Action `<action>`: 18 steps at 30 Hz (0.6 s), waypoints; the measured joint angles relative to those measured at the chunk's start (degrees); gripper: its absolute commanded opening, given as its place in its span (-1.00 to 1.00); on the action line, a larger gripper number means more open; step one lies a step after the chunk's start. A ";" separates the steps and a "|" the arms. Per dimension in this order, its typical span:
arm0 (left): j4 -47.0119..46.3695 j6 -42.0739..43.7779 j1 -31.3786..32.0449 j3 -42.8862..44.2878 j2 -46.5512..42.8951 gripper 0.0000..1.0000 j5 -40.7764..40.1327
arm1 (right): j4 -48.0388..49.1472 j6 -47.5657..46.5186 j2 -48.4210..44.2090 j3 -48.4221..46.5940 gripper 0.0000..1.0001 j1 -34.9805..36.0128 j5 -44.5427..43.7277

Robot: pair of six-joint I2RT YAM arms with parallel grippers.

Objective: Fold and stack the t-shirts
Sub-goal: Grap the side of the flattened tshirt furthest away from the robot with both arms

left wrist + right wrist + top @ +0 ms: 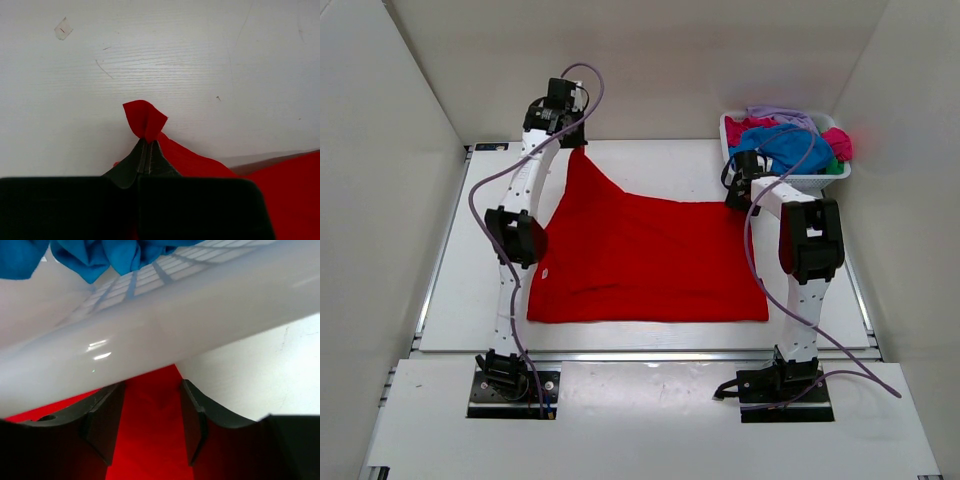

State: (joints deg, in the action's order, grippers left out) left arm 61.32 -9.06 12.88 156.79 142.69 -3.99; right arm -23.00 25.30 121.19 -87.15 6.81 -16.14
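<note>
Left strip: bare table (460,270) between the red t-shirt (650,260) and the left wall (380,150), crossed only by the left arm (515,230).
Far edge: open table behind the shirt, from the left gripper (148,142) (pinched on a raised corner) to the basket.
Far-right corner: blocked by the white mesh basket (810,182); its wall stands just ahead of the right gripper (150,425), fingers parted over red cloth.
Right strip: narrow, taken by the right arm (810,240).
</note>
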 measured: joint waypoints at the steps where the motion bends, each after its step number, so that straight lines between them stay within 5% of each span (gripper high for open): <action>1: -0.02 -0.02 0.00 0.00 -0.42 -1.00 0.00 | 0.04 -0.02 0.00 0.00 -0.19 0.00 -0.07; 8: -0.02 -0.15 -0.09 -0.83 -2.69 -1.00 0.15 | -0.35 0.26 -0.11 0.15 -1.00 -0.24 -0.92; 18: 2.21 0.24 -0.50 -11.74 -8.07 -1.00 0.76 | 7.26 -3.08 -5.03 8.63 -1.00 -0.96 2.82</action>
State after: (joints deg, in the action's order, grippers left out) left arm 63.53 -8.82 12.38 145.05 134.63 -3.22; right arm -15.75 22.22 116.16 -78.52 5.85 -13.32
